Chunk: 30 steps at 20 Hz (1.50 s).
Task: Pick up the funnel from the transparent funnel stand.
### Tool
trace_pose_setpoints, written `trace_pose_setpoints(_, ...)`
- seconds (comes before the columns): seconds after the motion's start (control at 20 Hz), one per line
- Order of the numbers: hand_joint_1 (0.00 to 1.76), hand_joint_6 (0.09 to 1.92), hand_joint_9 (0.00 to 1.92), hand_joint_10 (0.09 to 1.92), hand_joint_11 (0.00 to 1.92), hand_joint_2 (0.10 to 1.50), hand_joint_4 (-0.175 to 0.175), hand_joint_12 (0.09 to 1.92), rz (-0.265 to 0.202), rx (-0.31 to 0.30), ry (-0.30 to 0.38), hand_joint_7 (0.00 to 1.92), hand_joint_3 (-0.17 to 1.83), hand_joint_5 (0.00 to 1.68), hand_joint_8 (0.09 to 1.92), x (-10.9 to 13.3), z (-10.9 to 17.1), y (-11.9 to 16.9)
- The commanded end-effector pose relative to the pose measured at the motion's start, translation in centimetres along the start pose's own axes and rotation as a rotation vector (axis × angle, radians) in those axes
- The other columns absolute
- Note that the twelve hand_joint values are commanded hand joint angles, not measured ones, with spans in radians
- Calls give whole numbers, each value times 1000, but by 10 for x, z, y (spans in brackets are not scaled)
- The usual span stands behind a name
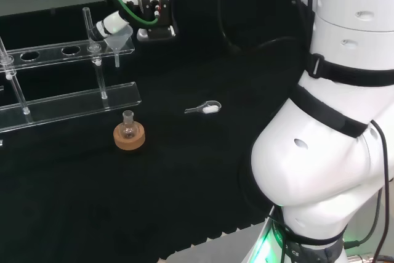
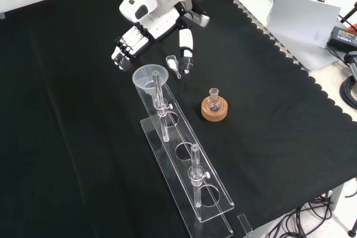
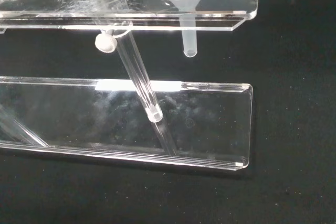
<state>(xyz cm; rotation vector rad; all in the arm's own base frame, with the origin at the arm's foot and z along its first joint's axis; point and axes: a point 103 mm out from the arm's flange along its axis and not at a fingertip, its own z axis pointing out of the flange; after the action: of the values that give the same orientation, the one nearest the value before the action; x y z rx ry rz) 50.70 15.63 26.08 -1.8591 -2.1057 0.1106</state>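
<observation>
The black and white hand (image 2: 149, 36) is being held over the black cloth (image 2: 67, 110) at the far end of the stand in the front view, its palm turned toward the funnel. The fingers (image 2: 124, 45) are being kept spread and only lightly bent on the left of the funnel's rim, while the thumb (image 2: 186, 48) is being held apart on the right. Nothing is being gripped, and whether a fingertip is touching the rim cannot be told.

The clear, cone-shaped plastic funnel (image 2: 148, 77) is sitting in the end hole of the transparent two-tier funnel stand (image 2: 189, 176), just below the hand. In the wrist view its stem (image 3: 188, 38) is hanging through the upper shelf, clear of the lower plate.

A small clear scoop with white material in it is lying on the cloth between the fingers and the thumb in the front view. To the right of the stand there, a small round glass flask (image 2: 213, 101) is standing upright in a cork ring (image 2: 215, 110); its contents cannot be made out.
</observation>
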Motion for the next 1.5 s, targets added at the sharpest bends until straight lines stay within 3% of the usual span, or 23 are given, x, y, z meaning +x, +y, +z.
trace_pose_setpoints(0.05, 412, 87, 7, 87, 0, 712, 9, 406, -8, -2, 2, 69, 20, 0, 87, -1, 0, -2)
trace_pose_setpoints(0.55, 412, 87, 14, 87, 0, 715, 8, 413, -17, 15, -20, 74, 21, 0, 87, 12, 5, -4)
trace_pose_setpoints(0.95, 412, 87, 20, 87, 0, 717, 8, 418, -62, 45, -27, 76, 21, 0, 87, 17, 4, 3)
trace_pose_setpoints(1.15, 405, 87, 23, 87, 0, 719, 8, 422, -25, 39, 24, 77, 21, 0, 87, -2, 5, 12)
trace_pose_setpoints(1.5, 393, 87, 27, 87, 0, 722, 9, 429, 7, 35, 35, 77, 22, 0, 87, -10, 2, 20)
